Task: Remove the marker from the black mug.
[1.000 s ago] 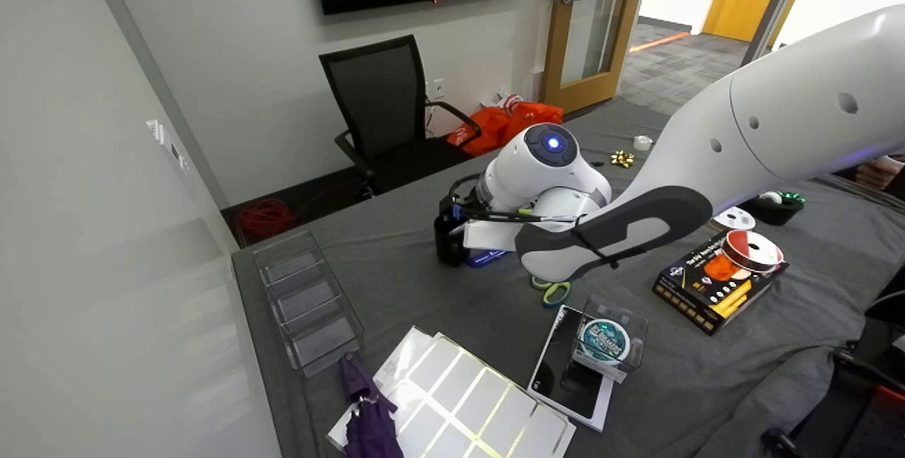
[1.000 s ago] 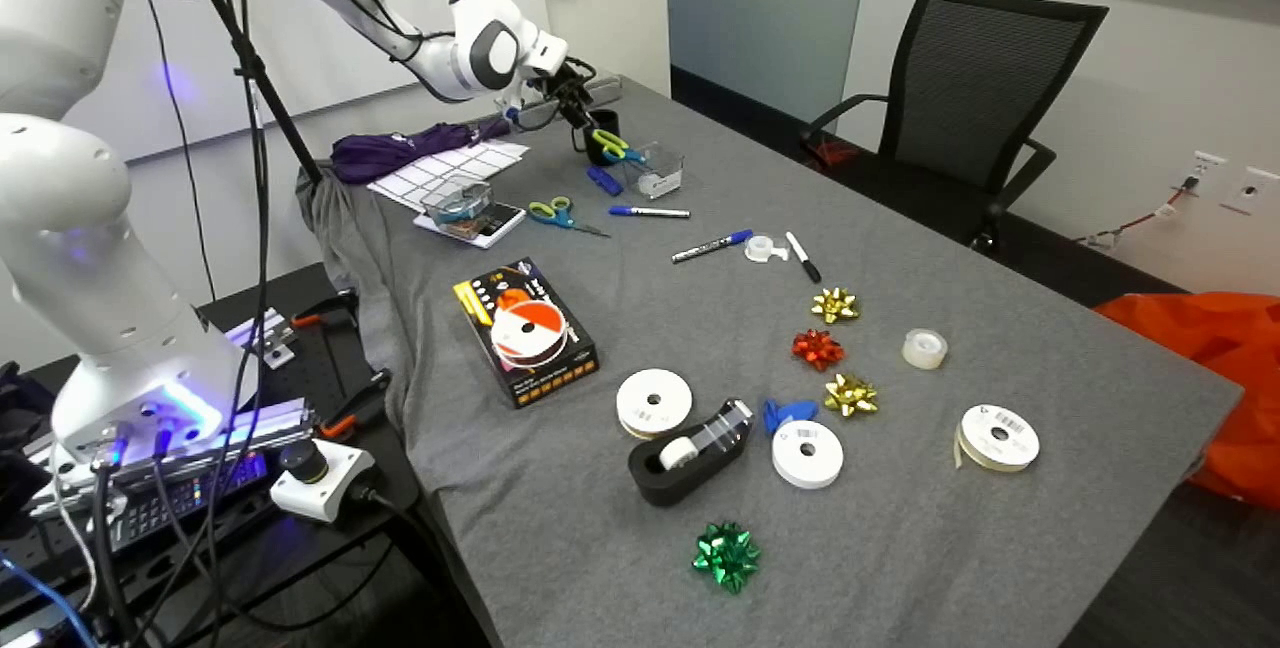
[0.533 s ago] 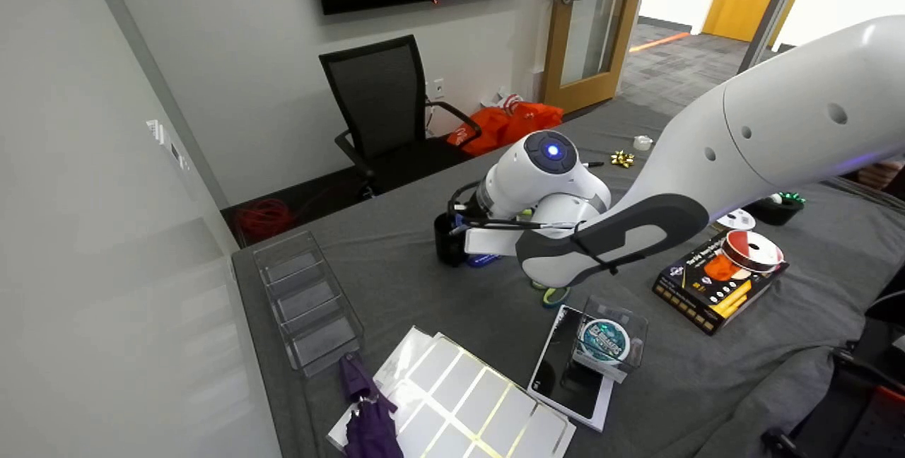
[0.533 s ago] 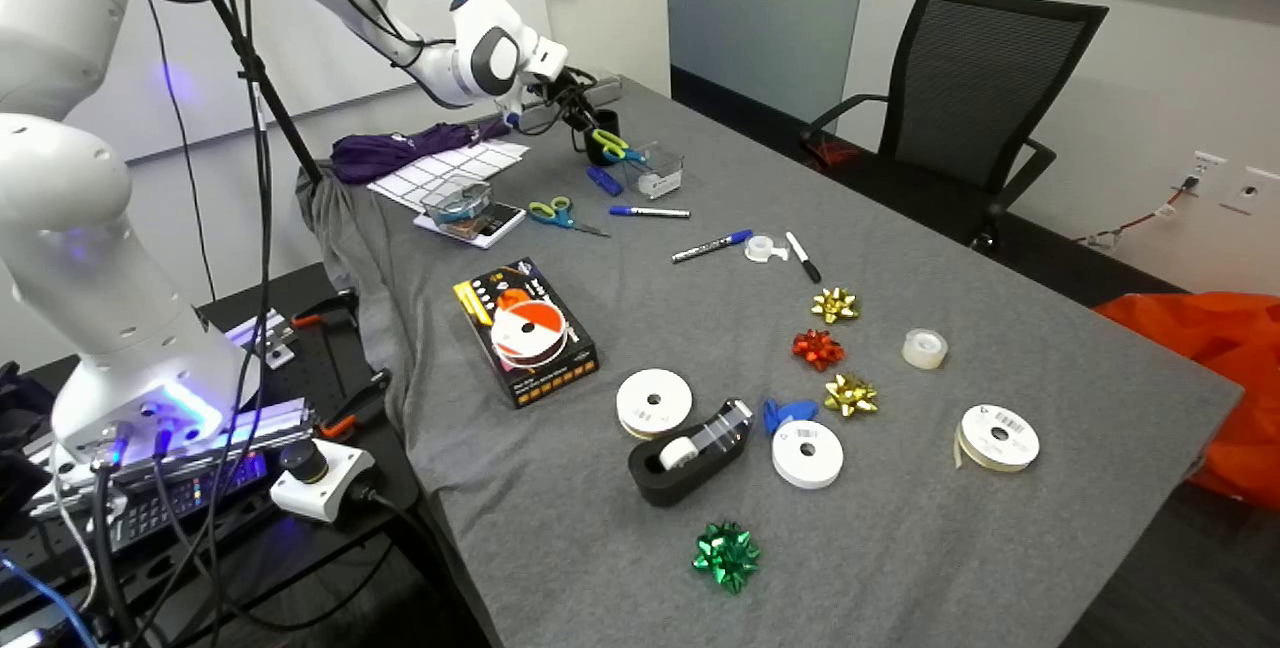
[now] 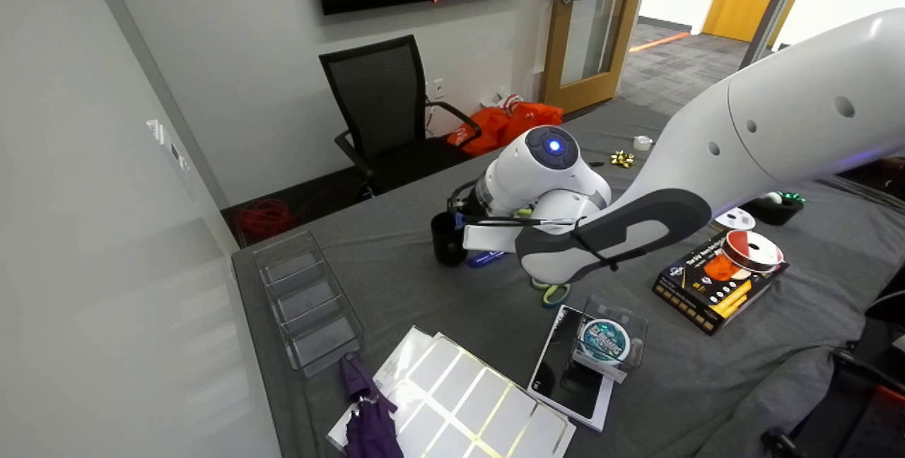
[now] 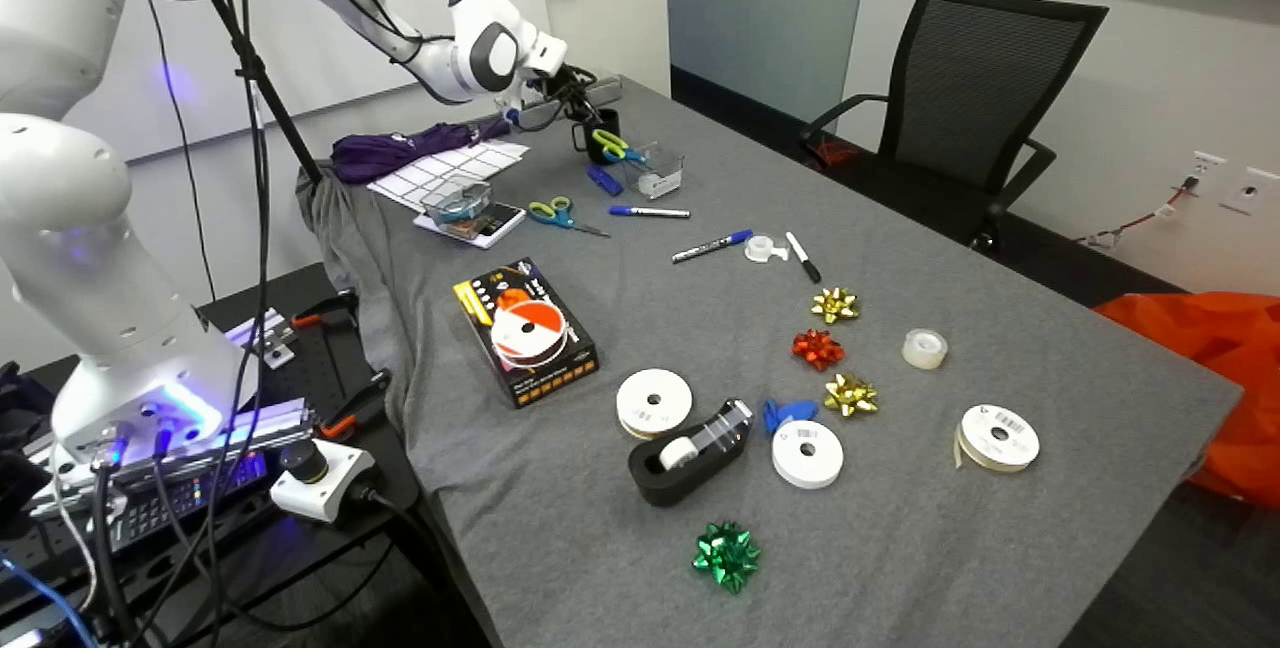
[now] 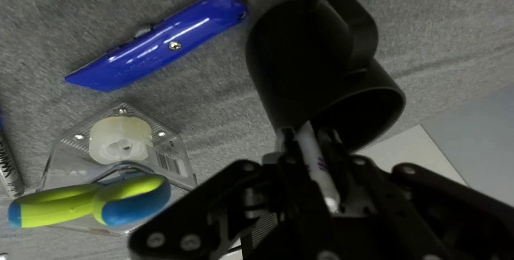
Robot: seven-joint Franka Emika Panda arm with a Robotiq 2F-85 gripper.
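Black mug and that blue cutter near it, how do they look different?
The black mug is dull black; the blue cutter is bright blue with shiny streaks. The mug is round and wide, with a loop handle on its side; the cutter is long and slim. The mug stands up, while the cutter lies flat. Both rest on the gray cloth.

Pretty busy cloth-covered tabletop (image 6: pixel 900 558), ngl. Black mug (image 7: pixel 281 63) stands on it, blue utility knife (image 7: pixel 158 47) just beside. Then there's three markers (image 6: pixel 710 247), two gold bows (image 6: pixel 850 395), a red bow (image 6: pixel 819 349), a green bow (image 6: pixel 727 557), white spools (image 6: pixel 998 425), a tape dispenser (image 6: pixel 672 481), a black box (image 6: pixel 508 294) and a clear divided tray (image 5: pixel 319 342) by the edge.
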